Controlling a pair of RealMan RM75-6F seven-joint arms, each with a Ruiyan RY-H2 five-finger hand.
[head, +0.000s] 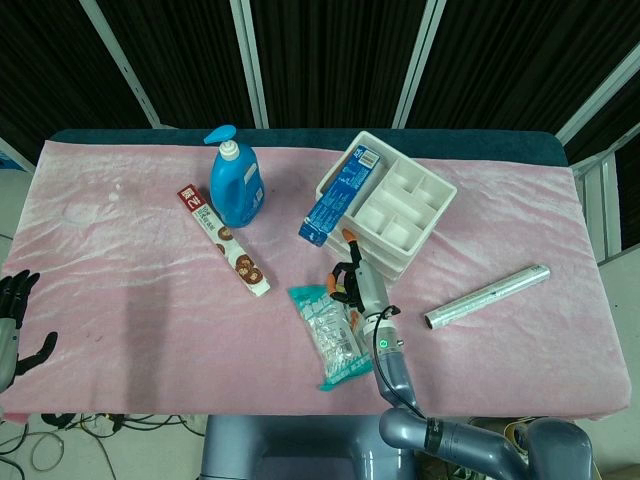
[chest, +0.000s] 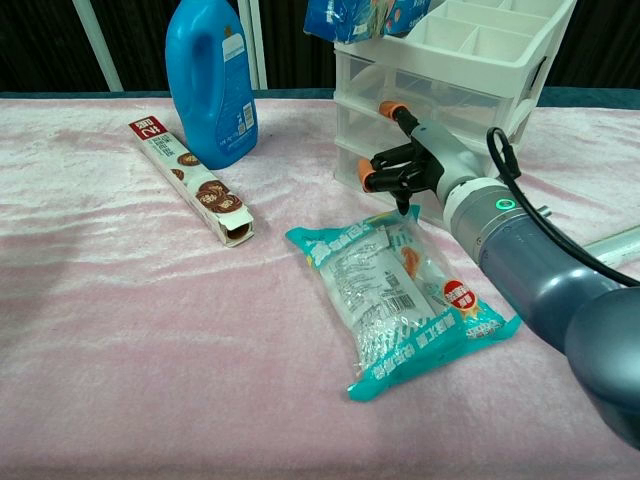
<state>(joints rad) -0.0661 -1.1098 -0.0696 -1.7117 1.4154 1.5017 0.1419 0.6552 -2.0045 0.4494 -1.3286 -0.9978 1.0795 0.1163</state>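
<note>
Pink cloth (head: 130, 300) covers the table in the head view. The right hand (head: 352, 283) reaches forward from the near edge, and its fingers are curled in with nothing between them. Directly ahead of it, touching or almost touching the fingertips, stands the white drawer organizer (head: 395, 205), with a blue box (head: 335, 198) leaning in the compartment on the hand's left. The teal snack bag (head: 330, 335) lies just to the left of the wrist, with its long axis running roughly along the forearm. A silver foil roll (head: 487, 296) lies to the right of the hand, well apart. Farther to the left are the long cookie box (head: 226, 241) and the blue pump bottle (head: 235, 180). The left hand (head: 14, 322) hangs in the air at the far left edge, above the cloth, with its fingers spread and holding nothing, so the right hand is much nearer to the organizer.

From the chest view, the right hand (chest: 408, 160) is seen at the front of the organizer (chest: 470, 60), at the height of its middle drawers. One orange-tipped finger (chest: 390, 108) points at the drawer front, and the others fold toward the palm. I cannot tell whether the finger really touches it. The snack bag (chest: 400, 300) lies below and in front of the hand, flat on the cloth.
</note>
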